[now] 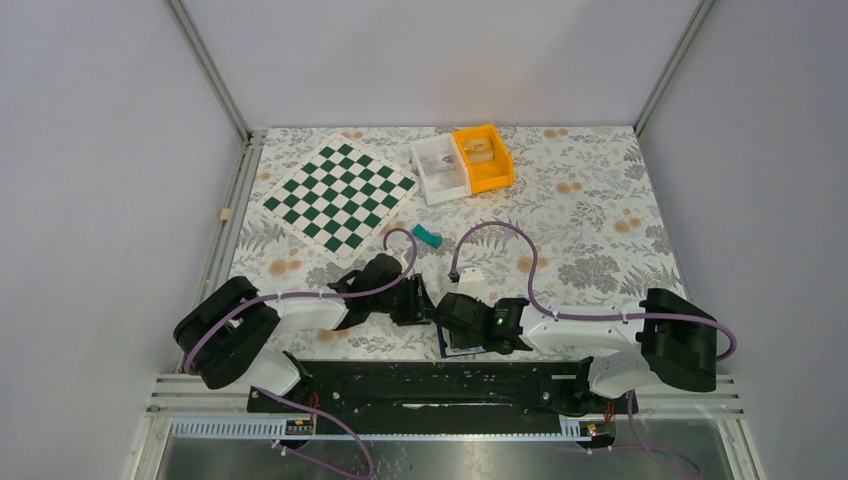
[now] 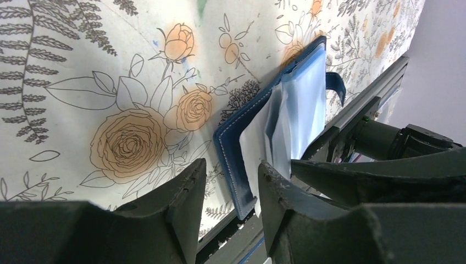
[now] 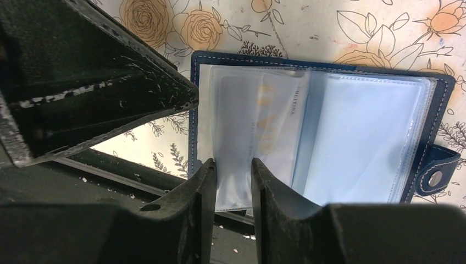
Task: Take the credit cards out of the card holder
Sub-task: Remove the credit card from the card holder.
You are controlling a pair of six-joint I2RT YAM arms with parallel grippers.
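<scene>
The card holder (image 3: 247, 58) lies open on the tabletop (image 3: 357, 27), across the middle and right of the right wrist view. The right pincer (image 3: 233, 170), narrowly parted, straddles the lower edge of the clear sleeve (image 3: 351, 137) holding a pale credit card (image 3: 258, 121). The left pincer (image 2: 231, 170), partly open and empty, straddles the edge of the holder's cover.
</scene>
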